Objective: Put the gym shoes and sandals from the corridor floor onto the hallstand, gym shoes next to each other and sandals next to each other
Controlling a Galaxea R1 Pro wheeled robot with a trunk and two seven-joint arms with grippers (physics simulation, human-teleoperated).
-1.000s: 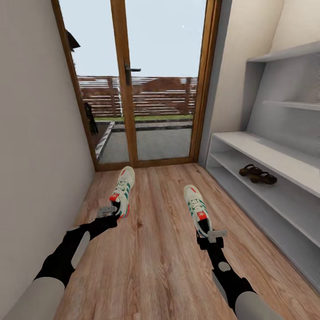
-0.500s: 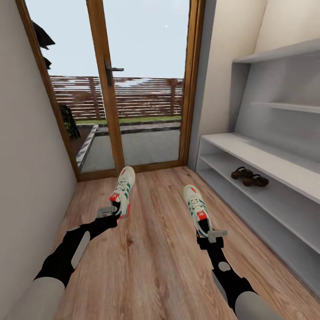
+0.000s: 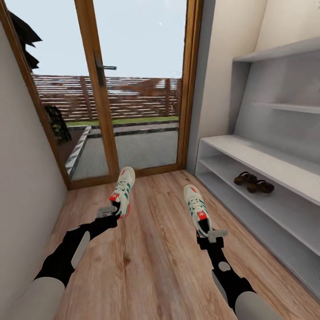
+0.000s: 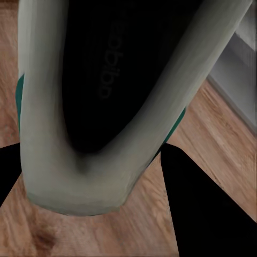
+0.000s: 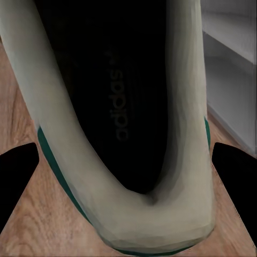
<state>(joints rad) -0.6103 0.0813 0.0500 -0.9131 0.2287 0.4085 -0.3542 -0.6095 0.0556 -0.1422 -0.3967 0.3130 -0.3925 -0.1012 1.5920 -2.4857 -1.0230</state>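
From the head, the whole view has swung right toward the hallstand (image 3: 266,164), where the sandals (image 3: 254,182) already sit; left end effector (image 3: 108,210) pinches one gym shoe (image 3: 122,192), right end effector (image 3: 213,233) the other gym shoe (image 3: 198,209); wrists: heels between the fingers.

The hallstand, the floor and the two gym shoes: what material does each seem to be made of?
The hallstand looks like painted board: flat, matte light grey, no grain. The floor looks like wood or laminate planks, with warm brown grain and seams. The gym shoes seem white leather or synthetic, smooth with green stripes; the heel collar looks padded. As a render, this is uncertain.
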